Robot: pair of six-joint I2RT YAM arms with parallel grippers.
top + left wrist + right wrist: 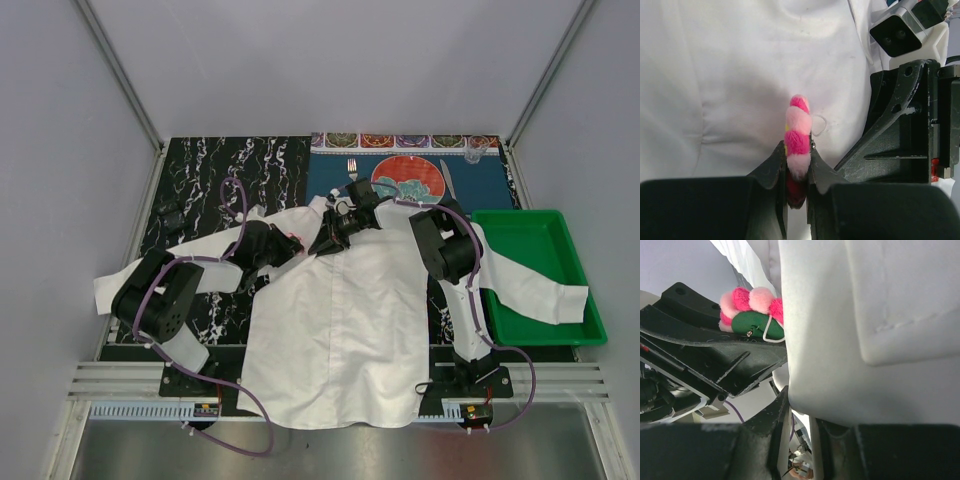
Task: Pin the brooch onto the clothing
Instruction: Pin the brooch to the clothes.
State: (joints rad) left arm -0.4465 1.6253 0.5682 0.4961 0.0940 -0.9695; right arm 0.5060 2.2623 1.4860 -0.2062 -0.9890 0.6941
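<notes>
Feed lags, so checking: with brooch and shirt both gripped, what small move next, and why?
Probably ease the left gripper toward the shirt fold the right gripper pinches: the brooch it clamps sits beside that fabric, pin not yet through.

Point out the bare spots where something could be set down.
Free: the marble mat, its far strip beyond the shirt; the green tray, its far half beyond the sleeve. Crowded: the shirt's top, where left gripper and right gripper meet, and around the plate.
</notes>
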